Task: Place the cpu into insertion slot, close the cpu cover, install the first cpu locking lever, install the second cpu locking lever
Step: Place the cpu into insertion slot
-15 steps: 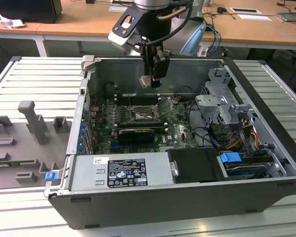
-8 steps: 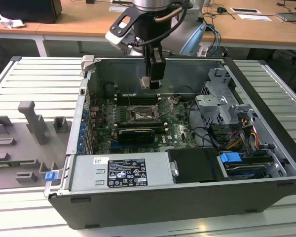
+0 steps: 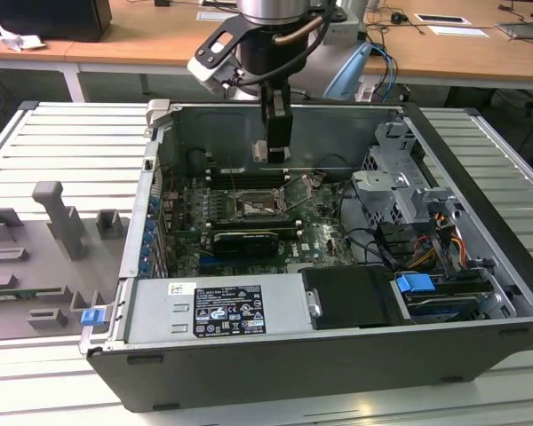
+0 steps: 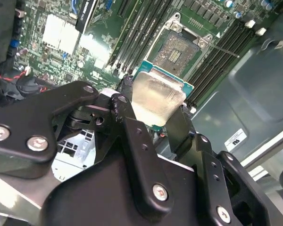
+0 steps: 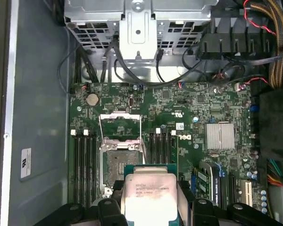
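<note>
My gripper (image 4: 153,106) jaws clench the cpu (image 4: 159,96); exterior view: I'm 1 o'clock of insertion slot (image 3: 253,210).

In the exterior view, the open computer case (image 3: 249,382) fills the middle of the counter (image 3: 62,151). The socket (image 3: 251,209) sits mid-frame on the board (image 3: 324,232) inside. The tool (image 3: 278,155) hangs over the board near it, chip (image 4: 156,98) between its fingers. Stands (image 3: 62,222) lie at the frame's left.

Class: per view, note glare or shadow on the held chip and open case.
Second wrist view: the silver-grey, green-rimmed square cpu gleams with glare; first wrist view: its top looks evenly pale; exterior view: the grey metal case is shaded inside.
</note>
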Tool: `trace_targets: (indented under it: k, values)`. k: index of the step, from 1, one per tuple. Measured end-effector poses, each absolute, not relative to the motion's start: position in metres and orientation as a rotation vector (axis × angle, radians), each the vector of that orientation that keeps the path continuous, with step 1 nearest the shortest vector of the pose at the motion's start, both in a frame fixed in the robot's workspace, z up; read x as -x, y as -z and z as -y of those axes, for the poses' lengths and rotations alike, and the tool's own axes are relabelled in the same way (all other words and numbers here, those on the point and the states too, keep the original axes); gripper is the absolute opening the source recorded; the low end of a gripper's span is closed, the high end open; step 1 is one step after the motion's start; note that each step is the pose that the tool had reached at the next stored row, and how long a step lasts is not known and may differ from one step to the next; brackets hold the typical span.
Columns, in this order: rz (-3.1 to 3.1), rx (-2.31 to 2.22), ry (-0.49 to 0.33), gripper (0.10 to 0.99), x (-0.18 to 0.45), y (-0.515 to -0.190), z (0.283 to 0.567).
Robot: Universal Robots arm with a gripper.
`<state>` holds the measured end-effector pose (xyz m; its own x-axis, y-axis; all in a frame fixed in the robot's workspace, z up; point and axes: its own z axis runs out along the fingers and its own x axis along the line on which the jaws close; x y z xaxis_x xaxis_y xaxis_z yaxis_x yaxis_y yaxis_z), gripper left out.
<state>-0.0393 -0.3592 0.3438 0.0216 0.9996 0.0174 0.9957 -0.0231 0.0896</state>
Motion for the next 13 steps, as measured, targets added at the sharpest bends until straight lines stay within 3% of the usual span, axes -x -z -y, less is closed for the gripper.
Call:
trace_targets:
  k: [13]
  values:
    - [-2.244,-2.125,-0.12,0.529,0.04,-0.32,0.356]
